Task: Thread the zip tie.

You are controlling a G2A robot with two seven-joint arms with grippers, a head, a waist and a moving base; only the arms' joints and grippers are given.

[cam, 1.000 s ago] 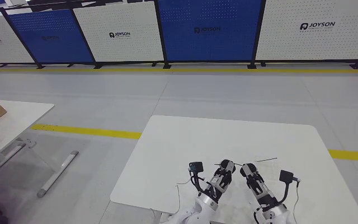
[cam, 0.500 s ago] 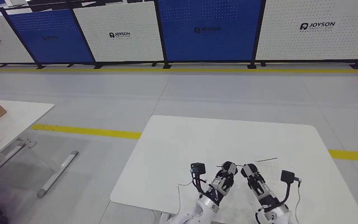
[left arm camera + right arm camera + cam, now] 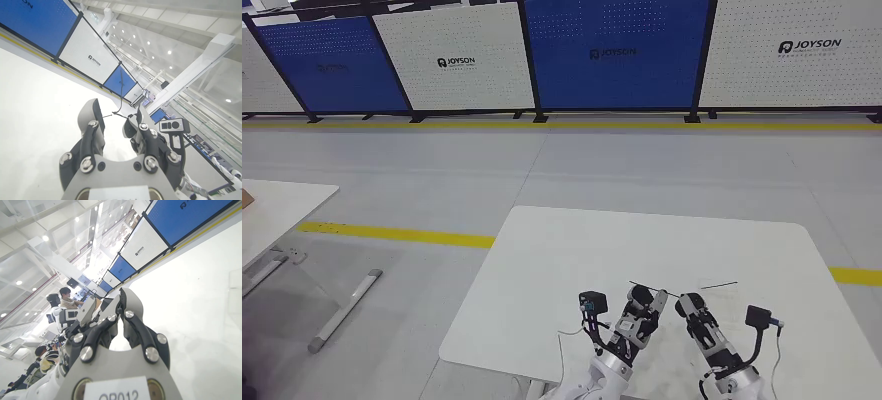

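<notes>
Fingers (image 3: 94, 111) of the left gripper (image 3: 117, 108) stand released, with a wide gap between the two pads. Into that gap runs the zip tie (image 3: 114, 113), a thin black strip. A short dark line shows by the pad of one left finger, though I cannot tell whether it belongs to the tie or whether it touches the pad. One stretch of the zip tie runs to the tip of the right gripper (image 3: 121, 296), just beyond the opposite left finger. From a small knot between the left fingertips, a longer part of the strip curves up and away from them, free in the air.

The right gripper's fingers are clenched, pad against pad, with a small dark piece of the zip tie nipped between them.

In the top view both grippers sit side by side over the near part of the white table (image 3: 572, 250), their tips close together. A second thin black strip (image 3: 718, 286) lies flat on the table, ahead of the right fingertips and apart from them.
</notes>
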